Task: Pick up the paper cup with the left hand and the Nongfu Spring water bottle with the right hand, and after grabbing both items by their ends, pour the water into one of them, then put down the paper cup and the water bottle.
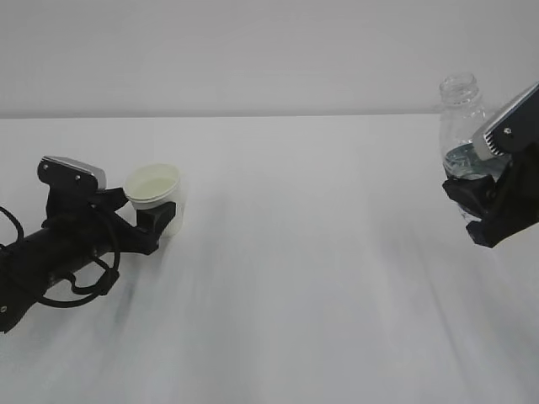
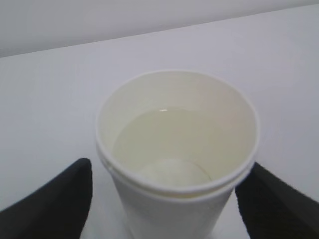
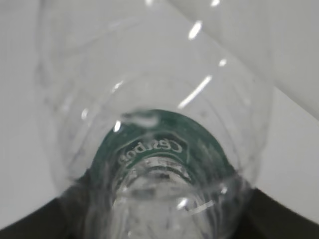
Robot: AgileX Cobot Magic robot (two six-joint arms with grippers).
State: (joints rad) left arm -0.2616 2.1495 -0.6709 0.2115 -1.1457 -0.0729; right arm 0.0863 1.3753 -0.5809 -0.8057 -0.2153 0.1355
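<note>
The white tabletop (image 1: pixel 320 278) holds the paper cup (image 1: pixel 155 195), standing upright with water inside. The left pincer (image 1: pixel 145 220) sits spread wide around it, seemingly not squeezing. The right pincer (image 1: pixel 472 206) is clamped on the water bottle (image 1: pixel 463 114), upright so nothing spills. Its green label's white letters spell C'estbon

The paper cup (image 2: pixel 178 154) between the fingers (image 2: pixel 55 199) looks smooth and matt; the water bottle (image 3: pixel 149 124) is clear, shiny plastic.
</note>
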